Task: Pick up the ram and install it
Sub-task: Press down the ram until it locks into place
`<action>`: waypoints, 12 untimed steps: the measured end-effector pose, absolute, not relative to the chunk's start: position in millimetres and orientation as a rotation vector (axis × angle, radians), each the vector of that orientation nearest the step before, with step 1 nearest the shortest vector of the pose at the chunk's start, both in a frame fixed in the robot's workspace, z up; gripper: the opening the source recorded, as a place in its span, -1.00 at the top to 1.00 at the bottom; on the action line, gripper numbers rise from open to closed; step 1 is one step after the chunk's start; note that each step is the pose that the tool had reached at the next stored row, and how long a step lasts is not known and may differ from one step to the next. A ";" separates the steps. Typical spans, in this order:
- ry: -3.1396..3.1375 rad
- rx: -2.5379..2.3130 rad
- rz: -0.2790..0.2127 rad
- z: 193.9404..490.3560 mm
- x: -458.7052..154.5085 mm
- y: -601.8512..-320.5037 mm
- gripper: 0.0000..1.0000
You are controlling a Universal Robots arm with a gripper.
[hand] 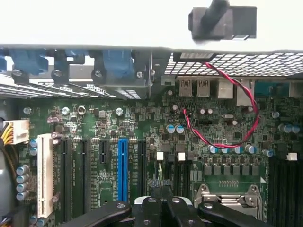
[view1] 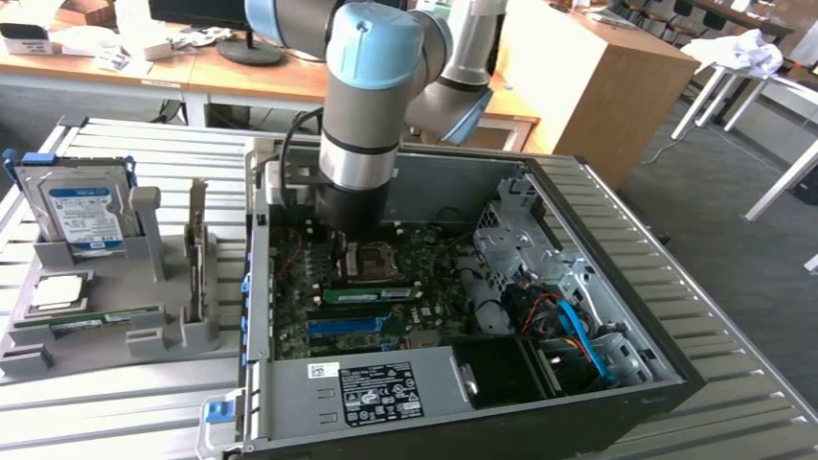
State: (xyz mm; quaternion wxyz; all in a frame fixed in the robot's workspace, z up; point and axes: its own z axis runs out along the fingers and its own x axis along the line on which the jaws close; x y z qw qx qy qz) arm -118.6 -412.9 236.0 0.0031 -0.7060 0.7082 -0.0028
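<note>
Look at the exterior view. Your robot arm [view1: 364,105] comes down from the top middle of the frame into the open computer case [view1: 614,316]. Its lower end sits over the green motherboard [view1: 371,287], near the square chip socket [view1: 371,261] in the middle of the frame.

In the wrist view, you see the fingers [hand: 162,204] at the bottom middle of the frame. They are pressed together, with nothing between them. Behind them is the motherboard, with a white slot [hand: 44,175] at the lower left, a blue slot [hand: 122,170] near the middle, and a red and black wire [hand: 236,118] looping at the right.

The ram [view1: 87,318] is at the lower left of the exterior view. It stands on its long edge in the grey holder [view1: 141,335] on the tabletop [view1: 128,402], outside the case and well apart from the fingers. Just above it in the frame lies a small square silver chip [view1: 57,290]. Higher up, the silver hard drive [view1: 87,216] with its blue and white label stands upright in the same holder.

Inside the case you can see one green stick [view1: 367,293] already sitting in a slot on the motherboard.
</note>
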 end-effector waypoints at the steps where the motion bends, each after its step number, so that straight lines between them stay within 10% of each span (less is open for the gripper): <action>1: 2.220 -2.214 -0.009 234.9 -118.6 -412.9 0.80; 12: 2.221 -2.214 -0.008 222.7 -118.8 -413.0 0.80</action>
